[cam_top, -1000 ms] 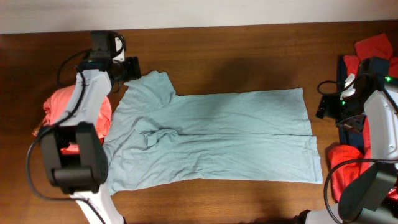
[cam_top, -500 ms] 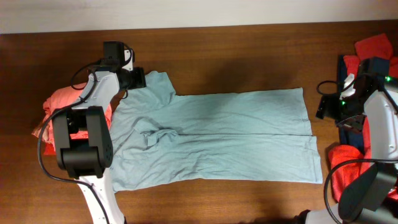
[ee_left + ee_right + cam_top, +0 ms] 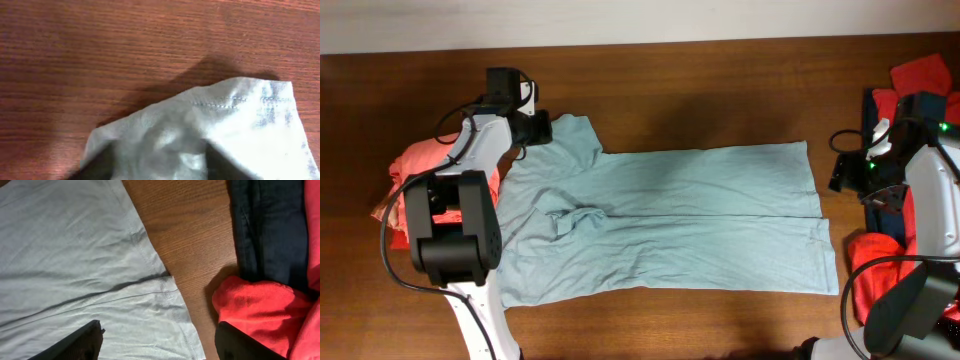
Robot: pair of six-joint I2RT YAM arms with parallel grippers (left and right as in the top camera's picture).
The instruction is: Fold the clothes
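A light blue-green T-shirt (image 3: 670,220) lies spread flat on the wooden table, sleeves to the left and hem to the right. My left gripper (image 3: 542,128) is at the upper sleeve. In the left wrist view its fingers (image 3: 157,167) are open and straddle the bunched sleeve cloth (image 3: 225,120). My right gripper (image 3: 842,172) is open and empty beside the hem's right edge. In the right wrist view its fingers (image 3: 157,345) hover on either side of the hem's edge (image 3: 75,255).
An orange-red garment (image 3: 415,165) lies at the left table edge under my left arm. Red clothes (image 3: 925,75) and a navy garment (image 3: 880,110) are piled at the right, with more red cloth (image 3: 875,265) below. The navy (image 3: 270,225) and red (image 3: 255,305) garments lie close to my right gripper.
My left gripper has moved down onto the upper sleeve and is still moving slowly. The right arm has not moved.
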